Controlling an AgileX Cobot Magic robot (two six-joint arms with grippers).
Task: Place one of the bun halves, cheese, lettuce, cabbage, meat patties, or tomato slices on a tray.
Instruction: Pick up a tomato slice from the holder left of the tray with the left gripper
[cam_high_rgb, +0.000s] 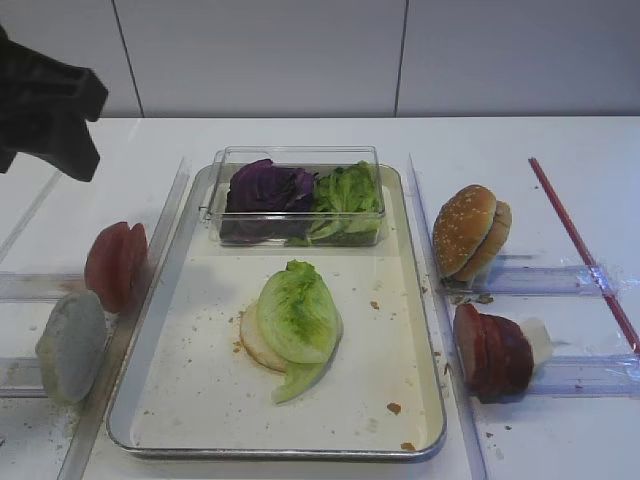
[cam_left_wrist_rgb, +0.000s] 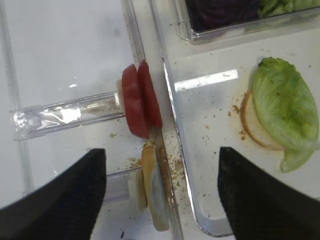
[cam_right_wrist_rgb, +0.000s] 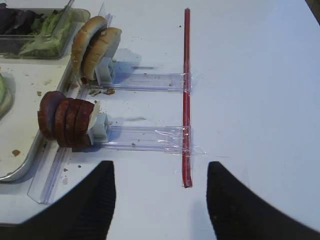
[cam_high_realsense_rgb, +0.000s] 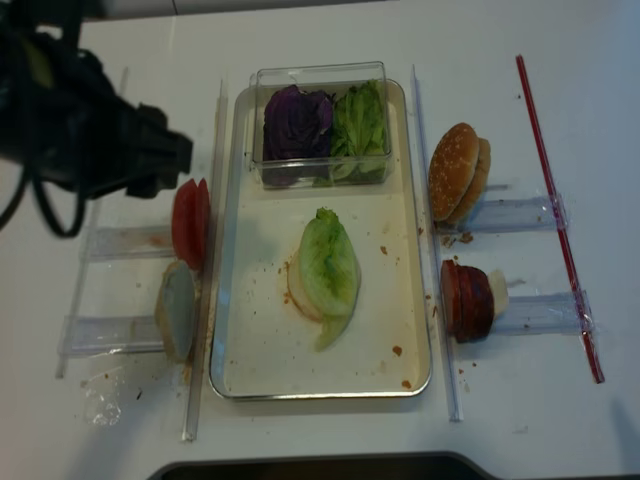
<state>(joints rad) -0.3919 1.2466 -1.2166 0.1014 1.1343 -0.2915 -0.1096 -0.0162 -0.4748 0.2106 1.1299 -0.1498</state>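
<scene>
A lettuce leaf (cam_high_rgb: 298, 318) hid most of the bun half (cam_high_rgb: 256, 342) beneath it. The frame's bottom edge cut off both wrist views' claw fingers (cam_left_wrist_rgb: 55, 200).

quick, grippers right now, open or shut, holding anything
left gripper: open, holding nothing, hovering over the tomato slices.
right gripper: open, holding nothing, above bare table near the meat patties.

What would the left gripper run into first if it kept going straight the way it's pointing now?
Most likely the tomato slices, which stand on edge just ahead of the open left gripper. The pale disc between the fingers could be touched first; the depth is unclear.
</scene>
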